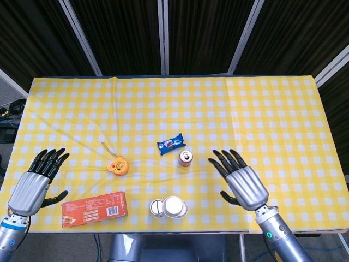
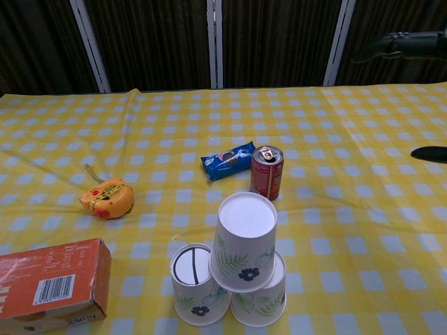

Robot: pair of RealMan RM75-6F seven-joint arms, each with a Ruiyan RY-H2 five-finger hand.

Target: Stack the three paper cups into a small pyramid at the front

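Three white paper cups with a blue flower print stand upside down at the table's front edge. Two form the base, the left cup (image 2: 191,284) and the right cup (image 2: 264,299). The third cup (image 2: 243,239) sits on top of them, tilted a little; from above it shows as the top cup (image 1: 174,206). My right hand (image 1: 241,180) hovers open to the right of the stack, well apart from it; only its fingertips (image 2: 391,43) show in the chest view. My left hand (image 1: 36,183) is open at the far left edge, holding nothing.
A red soda can (image 2: 266,172) stands just behind the cups. A blue snack packet (image 2: 228,160) lies behind that. An orange toy (image 2: 107,197) sits to the left, and an orange box (image 2: 50,283) lies at the front left. The cloth is yellow checked (image 1: 262,120).
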